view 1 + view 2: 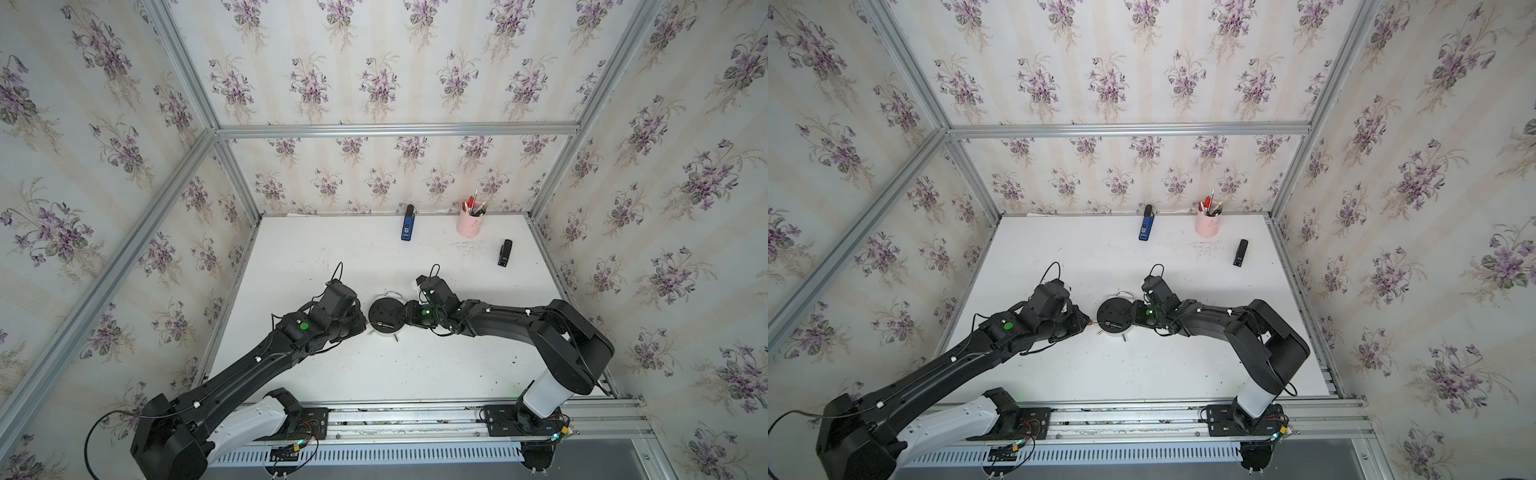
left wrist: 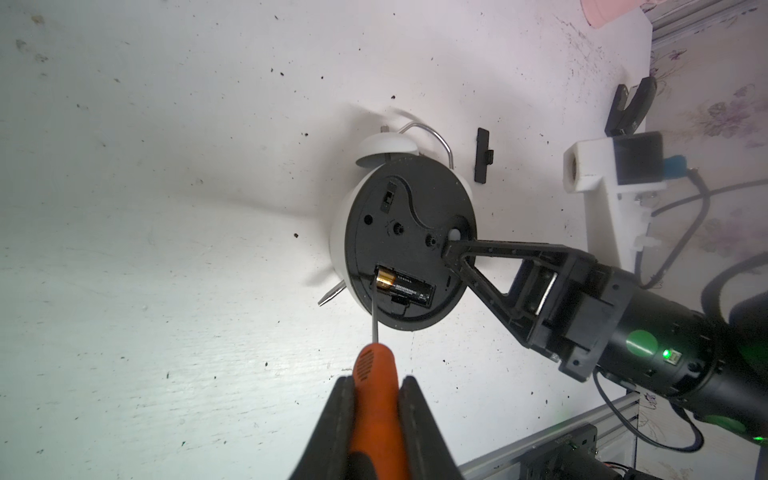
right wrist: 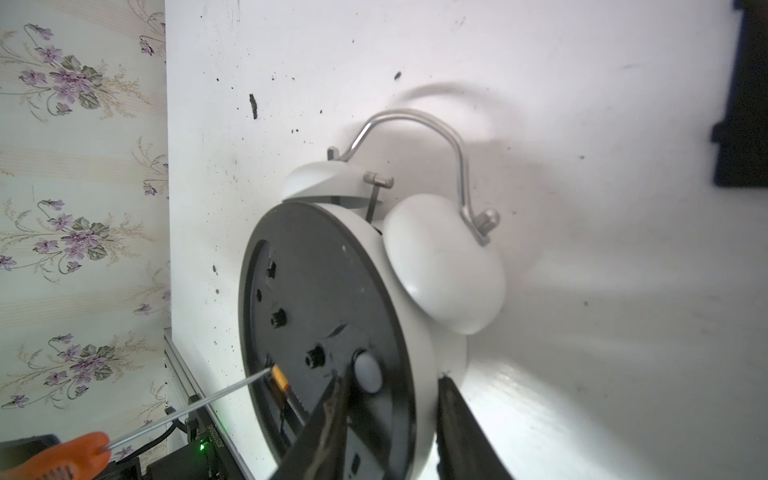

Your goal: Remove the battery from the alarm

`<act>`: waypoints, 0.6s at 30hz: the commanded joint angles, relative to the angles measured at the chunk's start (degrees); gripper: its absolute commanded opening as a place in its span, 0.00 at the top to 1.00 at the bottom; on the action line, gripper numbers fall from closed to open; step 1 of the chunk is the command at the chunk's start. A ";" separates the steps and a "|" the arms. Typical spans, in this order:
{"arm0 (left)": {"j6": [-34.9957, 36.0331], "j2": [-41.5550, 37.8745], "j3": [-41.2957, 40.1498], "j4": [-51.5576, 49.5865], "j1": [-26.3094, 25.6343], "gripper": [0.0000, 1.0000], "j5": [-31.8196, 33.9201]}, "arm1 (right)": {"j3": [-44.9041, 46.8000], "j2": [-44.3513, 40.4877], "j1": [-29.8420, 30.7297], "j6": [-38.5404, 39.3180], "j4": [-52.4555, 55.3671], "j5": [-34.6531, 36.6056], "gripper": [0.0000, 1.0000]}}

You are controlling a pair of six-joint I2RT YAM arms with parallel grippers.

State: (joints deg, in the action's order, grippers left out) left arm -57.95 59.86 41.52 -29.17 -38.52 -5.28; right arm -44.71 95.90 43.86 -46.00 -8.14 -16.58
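The alarm (image 1: 386, 316) (image 1: 1115, 316) rests on the white table with its black round back panel (image 2: 409, 232) turned up and its battery bay uncovered. In that bay lies the battery (image 2: 405, 286) (image 3: 279, 380), black with a gold end. My left gripper (image 2: 376, 380) (image 1: 1086, 322) is shut on an orange-handled screwdriver (image 2: 372, 399), whose thin shaft reaches the battery's gold end. My right gripper (image 3: 395, 380) (image 2: 451, 253) (image 1: 409, 316) is closing on the alarm's rim, one finger over the back panel and the other beside the white body.
A small black cover piece (image 2: 482, 156) lies on the table just beyond the alarm. Farther back stand a blue device (image 1: 408, 226), a pink cup of pens (image 1: 469, 222) and a black stapler-like block (image 1: 505, 252). Aluminium frame rails edge the table.
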 commanded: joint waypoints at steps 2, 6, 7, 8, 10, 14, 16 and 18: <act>-1.26 0.32 -3.60 0.02 -0.09 1.00 -6.19 | 0.76 1.57 0.36 1.82 6.92 -1.42 0.65; -2.43 -1.04 -6.63 6.51 -0.11 1.00 -7.96 | 0.68 1.79 0.43 2.27 7.41 -1.61 0.67; -2.62 -1.27 -6.86 7.21 -0.14 1.00 -8.12 | 0.52 1.77 0.43 2.33 7.67 -1.53 0.67; -2.48 -1.64 -7.42 8.69 -0.15 1.00 -8.61 | 0.35 2.01 0.44 2.64 8.07 -1.58 0.67; -2.62 -2.82 -8.71 12.09 -0.15 1.00 -9.70 | -0.10 2.23 0.48 3.02 8.58 -1.53 0.68; -2.99 -4.83 -11.89 19.36 -0.15 1.00 -12.95 | -0.55 2.80 0.48 3.54 9.79 -1.41 0.70; -4.03 -5.64 -13.87 23.24 -0.14 1.00 -14.67 | -0.84 3.10 0.48 3.70 10.31 -1.31 0.71; -4.44 -6.27 -15.37 25.74 -0.15 1.00 -16.10 | -1.04 3.26 0.53 3.69 10.61 -1.18 0.71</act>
State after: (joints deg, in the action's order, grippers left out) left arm -61.19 53.45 28.08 -9.15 -38.28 -4.93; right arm -46.19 97.62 43.48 -45.41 -9.74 -11.66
